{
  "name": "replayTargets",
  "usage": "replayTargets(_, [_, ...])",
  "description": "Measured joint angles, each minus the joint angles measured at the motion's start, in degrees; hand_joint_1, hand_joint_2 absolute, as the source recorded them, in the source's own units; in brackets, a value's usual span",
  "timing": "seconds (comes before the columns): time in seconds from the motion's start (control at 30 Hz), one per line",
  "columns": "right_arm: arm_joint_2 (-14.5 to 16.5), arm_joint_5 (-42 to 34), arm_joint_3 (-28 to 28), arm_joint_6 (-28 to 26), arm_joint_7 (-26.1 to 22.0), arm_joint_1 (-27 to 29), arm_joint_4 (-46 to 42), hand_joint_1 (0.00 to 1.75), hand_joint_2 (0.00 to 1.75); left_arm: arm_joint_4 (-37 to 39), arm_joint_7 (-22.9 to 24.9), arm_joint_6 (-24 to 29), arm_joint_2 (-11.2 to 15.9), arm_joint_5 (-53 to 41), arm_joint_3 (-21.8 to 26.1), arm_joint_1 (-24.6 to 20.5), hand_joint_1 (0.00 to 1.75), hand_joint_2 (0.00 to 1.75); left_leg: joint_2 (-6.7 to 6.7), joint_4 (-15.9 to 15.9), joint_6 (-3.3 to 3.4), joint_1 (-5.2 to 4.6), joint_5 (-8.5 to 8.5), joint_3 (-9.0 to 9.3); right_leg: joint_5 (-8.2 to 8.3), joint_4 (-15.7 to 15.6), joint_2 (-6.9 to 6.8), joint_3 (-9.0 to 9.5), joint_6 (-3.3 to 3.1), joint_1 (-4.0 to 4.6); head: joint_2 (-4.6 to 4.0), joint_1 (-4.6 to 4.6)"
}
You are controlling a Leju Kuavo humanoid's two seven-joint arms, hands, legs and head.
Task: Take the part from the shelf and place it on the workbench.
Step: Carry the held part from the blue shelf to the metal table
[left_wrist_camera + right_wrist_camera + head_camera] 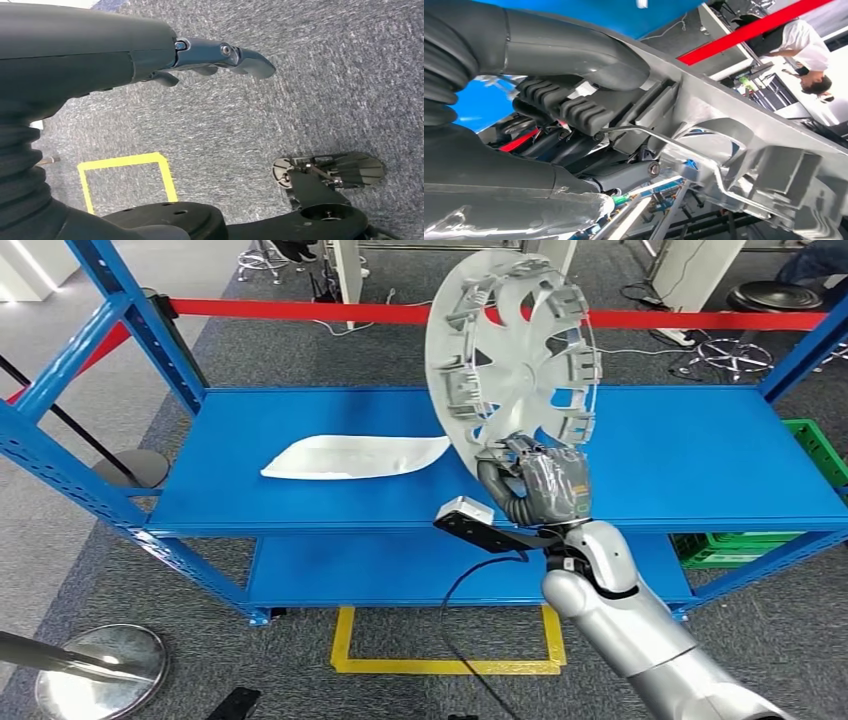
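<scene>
— What has the right hand got?
— Its fingers grip the lower rim of the grey wheel cover, held tilted on edge above the blue shelf, ribbed back toward the robot.

— And the left hand?
— Hanging over grey carpet, fingers stretched out, holding nothing.

— What else is there?
— A curved white panel lies on the shelf, left of the cover — a red barrier tape runs beyond.

Right arm: I had it raised from the lower right, forearm angled up toward the shelf's front edge. Right hand: fingers and thumb clamped on the rim of the wheel cover, which it held upright. Left hand: hung toward the floor, fingers extended, nothing in it.
</scene>
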Motion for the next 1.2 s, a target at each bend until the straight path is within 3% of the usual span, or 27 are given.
replayTargets(0.03, [-0.1,0.0,0.0,0.0,0.0,0.1,0.0,1.75,1.75,0.0,0.0,0.0,-0.1,0.0,0.0,0.1,0.0,1.75,-0.02,0.1,-0.14,0.16,-0.06,-0.01,1.49,-2.1,-0.07,1.29,0.21,-0.11,0.0,-0.02])
replayTargets(0.1, [-0.2,-0.1,0.0,0.0,-0.1,0.1,-0.3,1.75,1.75,0.0,0.0,0.0,-0.1,0.0,0.0,0.1,0.0,1.75,-0.13,0.7,-0.81,0.41,-0.32,-0.22,4.27,-9.5,-0.17,5.6,0.72,-0.3,0.0,0.05])
replayTargets(0.17, [-0.2,-0.1,0.0,0.0,-0.1,0.1,-0.7,1.75,1.75,0.0,0.0,-0.1,-0.1,0.0,0.0,0.2,0.0,1.75,-0.29,1.4,-1.68,0.37,-0.48,-0.6,4.88,-13.6,0.02,8.05,0.24,-0.32,0.01,0.1])
replayTargets(0.27, [-0.3,-0.1,0.0,0.0,-0.1,0.4,-1.1,1.75,1.75,0.0,-0.1,-0.1,-0.1,0.0,0.1,0.3,0.0,1.75,-0.37,1.9,-2.52,0.34,-0.41,-1.17,4.85,-13.5,0.29,7.43,-1.5,-0.17,0.0,0.05])
replayTargets(0.3, [-0.4,-0.1,0.0,0.0,-0.1,0.5,-1.2,1.75,1.75,0.0,-0.1,-0.1,-0.1,0.0,0.1,0.4,0.0,1.75,-0.26,2.5,-2.73,0.38,-1.16,-1.6,5.06,-13.4,0.3,7.08,-2.02,-0.16,0.0,-0.03])
replayTargets(0.37, [-0.4,-0.1,0.0,0.0,-0.1,0.6,-1.4,1.75,1.75,0.0,-0.1,-0.1,-0.1,0.0,0.1,0.4,0.0,1.75,-0.06,7.1,-3.0,0.37,-4.87,-3.59,5.58,-13.4,0.23,6.34,-3.0,-0.11,0.0,-0.18])
replayTargets(0.43, [-0.4,-0.1,-0.1,0.0,-0.1,0.8,-1.6,1.75,1.75,0.0,-0.1,-0.1,-0.1,0.0,0.1,0.4,0.0,1.75,0.0,14.6,-2.97,0.31,-9.23,-6.36,6.12,-13.4,0.11,5.58,-3.49,0.17,0.0,-0.27])
replayTargets(0.47, [-0.5,-0.1,-0.1,0.0,-0.1,0.9,-1.6,1.75,1.75,0.0,-0.1,-0.1,-0.1,0.0,0.1,0.3,0.0,1.75,0.0,17.3,-2.83,0.3,-10.26,-7.09,6.44,-13.4,0.05,5.2,-3.63,0.36,0.0,-0.31])
replayTargets(0.5, [-0.5,-0.1,-0.1,0.0,-0.1,0.9,-1.6,1.75,1.75,0.0,-0.1,-0.1,-0.1,0.0,0.1,0.3,0.0,1.75,0.0,18.1,-2.6,0.27,-10.22,-6.95,6.79,-13.4,0.02,4.8,-3.73,0.56,0.0,-0.31])
replayTargets(0.53, [-0.5,-0.1,-0.1,0.0,-0.1,1.0,-1.6,1.75,1.75,0.0,-0.1,-0.1,-0.2,0.0,0.1,0.3,0.0,1.75,0.0,17.0,-2.28,0.19,-9.25,-5.84,7.17,-13.4,0.03,4.39,-3.78,0.74,0.0,-0.3])
replayTargets(0.6, [-0.6,-0.1,-0.2,0.0,-0.1,1.0,-1.9,1.75,1.75,0.0,-0.1,-0.1,-0.2,0.0,0.1,0.2,0.0,1.75,0.0,10.4,-1.51,-0.12,-6.49,-1.28,7.96,-13.4,0.1,3.58,-3.66,0.96,0.0,-0.31])
replayTargets(0.67, [-0.6,-0.1,-0.4,0.1,-0.1,1.0,-2.4,1.75,1.75,0.0,-0.1,0.0,-0.2,0.0,0.1,0.0,0.0,1.75,-0.06,4.1,-1.13,-0.54,-5.31,2.4,8.82,-13.5,0.09,2.9,-3.17,1.06,0.0,-0.23])
replayTargets(0.77, [-0.7,-0.1,-0.5,0.1,-0.1,1.3,-2.7,1.75,1.75,0.0,-0.1,0.1,-0.3,0.0,0.1,0.0,0.0,1.75,-0.11,1.8,-0.78,-1.06,-4.37,2.63,10.29,-14.1,-0.02,2.41,-2.08,0.68,0.0,-0.3])
replayTargets(0.8, [-0.8,-0.1,-0.5,0.1,-0.1,1.5,-2.7,1.75,1.75,0.0,-0.1,0.2,-0.2,0.0,0.1,0.1,0.0,1.75,-0.03,1.6,-0.46,-1.09,-3.81,2.35,9.94,-14.0,-0.06,2.14,-1.76,0.54,0.0,-0.32])
replayTargets(0.87, [-0.9,-0.2,-0.5,0.1,-0.1,1.9,-2.7,1.75,1.75,0.0,-0.1,0.2,-0.1,0.0,0.1,0.2,0.0,1.75,0.14,1.3,0.26,-0.96,-2.63,1.52,6.18,-10.7,-0.1,1.02,-1.33,0.5,0.0,-0.25])
replayTargets(0.93, [-1.0,-0.2,-0.5,0.1,-0.1,2.0,-2.7,1.75,1.75,0.0,-0.1,0.2,0.0,0.0,0.1,0.2,0.0,1.75,0.17,1.3,0.63,-0.99,-1.56,0.29,0.66,-3.5,-0.13,-0.54,-1.04,0.58,0.01,-0.2])
replayTargets(0.97, [-1.1,-0.2,-0.5,0.1,-0.1,2.0,-2.7,1.75,1.75,0.0,-0.1,0.2,0.0,0.0,0.1,0.2,0.0,1.75,0.17,1.3,0.66,-1.0,-1.01,-0.37,-0.84,-0.2,-0.13,-0.95,-0.93,0.59,0.01,-0.21])
replayTargets(1.0, [-1.1,-0.2,-0.5,0.1,-0.1,2.0,-2.7,1.75,1.75,0.0,-0.1,0.2,-0.1,-0.1,0.1,0.2,0.0,1.75,0.17,1.4,0.65,-1.0,-0.47,-1.05,-1.13,1.6,-0.13,-0.72,-0.87,0.61,0.01,-0.21])
replayTargets(1.03, [-1.1,-0.2,-0.6,0.2,-0.1,2.0,-2.7,1.75,1.75,0.0,-0.1,0.2,-0.1,-0.1,0.1,0.2,0.0,1.75,0.17,1.4,0.58,-0.98,0.06,-1.73,-0.32,1.5,-0.14,0.41,-0.85,0.62,0.0,-0.2])
replayTargets(1.1, [-1.1,-0.2,-0.6,0.2,-0.1,1.8,-2.7,1.75,1.75,0.0,-0.1,0.1,-0.1,-0.1,0.1,0.2,0.0,1.75,0.14,1.5,0.26,-0.92,1.04,-2.93,1.86,-4.2,-0.15,5.37,-0.93,0.61,0.0,-0.19])
replayTargets(1.17, [-1.1,-0.3,-0.6,0.2,-0.1,1.6,-2.9,1.75,1.75,0.0,0.0,0.1,-0.1,-0.2,0.1,0.1,0.0,1.75,0.1,1.7,-0.29,-1.02,1.94,-3.75,1.7,-11.8,-0.08,10.72,-1.24,0.73,0.0,-0.28])
replayTargets(1.2, [-1.1,-0.3,-0.6,0.2,-0.1,1.6,-2.9,1.75,1.75,0.0,0.1,0.1,-0.1,-0.2,0.1,0.0,0.0,1.75,0.07,1.7,-0.59,-1.05,2.4,-3.99,1.16,-14.0,-0.03,12.0,-1.47,0.83,0.0,-0.25])
